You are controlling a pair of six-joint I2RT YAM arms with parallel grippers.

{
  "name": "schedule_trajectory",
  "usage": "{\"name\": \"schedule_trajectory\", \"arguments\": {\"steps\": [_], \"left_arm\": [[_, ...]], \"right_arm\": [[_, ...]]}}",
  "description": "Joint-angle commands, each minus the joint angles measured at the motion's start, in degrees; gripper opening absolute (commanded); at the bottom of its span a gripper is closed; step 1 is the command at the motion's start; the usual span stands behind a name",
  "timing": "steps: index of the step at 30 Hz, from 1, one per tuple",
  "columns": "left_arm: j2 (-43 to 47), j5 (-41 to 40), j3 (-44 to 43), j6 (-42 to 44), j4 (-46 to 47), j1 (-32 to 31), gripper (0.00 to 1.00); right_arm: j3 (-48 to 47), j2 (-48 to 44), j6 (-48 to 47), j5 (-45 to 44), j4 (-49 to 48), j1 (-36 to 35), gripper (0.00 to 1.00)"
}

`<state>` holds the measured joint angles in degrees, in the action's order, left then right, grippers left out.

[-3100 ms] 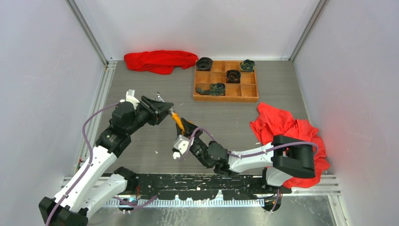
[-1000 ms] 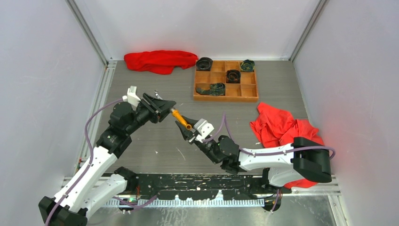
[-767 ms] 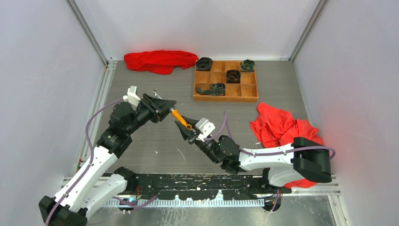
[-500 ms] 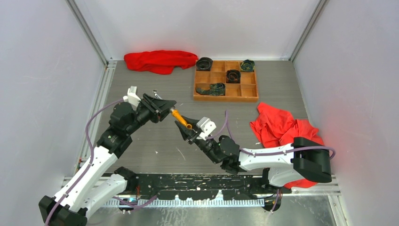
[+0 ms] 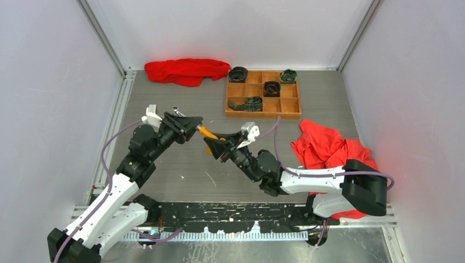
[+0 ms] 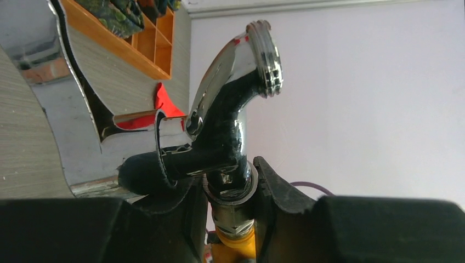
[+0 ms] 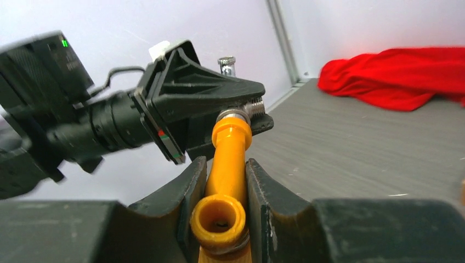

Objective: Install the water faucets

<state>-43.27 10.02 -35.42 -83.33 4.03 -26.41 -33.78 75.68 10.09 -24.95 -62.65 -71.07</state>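
Note:
Above the table's middle the two water faucets meet end to end. My left gripper point(image 5: 189, 127) point(image 6: 229, 181) is shut on the base collar of the shiny silver faucet point(image 6: 230, 109), whose bent body rises past the fingers. Its small handle point(image 5: 176, 111) point(image 7: 226, 62) sticks up. Below the collar shows the orange-yellow faucet point(image 6: 237, 249) point(image 5: 207, 132). My right gripper point(image 5: 215, 145) point(image 7: 225, 164) is shut on that orange-yellow faucet point(image 7: 233, 137), whose open spout end faces the right wrist camera. Its far end sits against the silver faucet's thread between the left gripper's fingers point(image 7: 219, 98).
A wooden compartment tray point(image 5: 263, 115) at the back holds dark rolled items point(image 5: 271, 87). A red cloth point(image 5: 186, 70) lies at the back left, and another red cloth point(image 5: 329, 148) is bunched at the right, beside my right arm.
My right wrist has rolled and risen a little while still gripping the orange-yellow faucet. My left gripper has closed tighter on the silver faucet and risen slightly.

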Motion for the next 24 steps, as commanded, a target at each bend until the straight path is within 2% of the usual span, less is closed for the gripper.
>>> {"name": "schedule_trajectory", "arguments": {"steps": [1,6,10,14,20,24], "left_arm": [[2.0,-1.9,0.4,2.0,9.8,0.0,0.00],[3.4,-4.2,2.0,2.2,13.1,0.0,0.00],[3.6,-5.4,2.3,2.6,14.9,-0.1,0.00],[3.8,-6.4,2.4,2.2,16.4,-0.1,0.00],[5.0,-7.3,1.5,4.4,14.6,-0.1,0.00],[6.1,-8.7,0.5,5.8,11.3,-0.1,0.00]], "right_arm": [[-0.4,-3.8,21.4,9.0,-4.3,3.8,0.00],[-0.3,-2.8,36.8,17.4,-4.0,8.3,0.00],[-1.4,-1.1,43.3,19.5,-3.0,8.7,0.00],[-0.7,1.6,49.5,20.4,-8.2,9.8,0.00],[-1.6,1.7,53.6,20.5,-7.7,10.1,0.01],[-1.5,-0.3,49.6,18.3,-6.2,10.1,0.01]]}}
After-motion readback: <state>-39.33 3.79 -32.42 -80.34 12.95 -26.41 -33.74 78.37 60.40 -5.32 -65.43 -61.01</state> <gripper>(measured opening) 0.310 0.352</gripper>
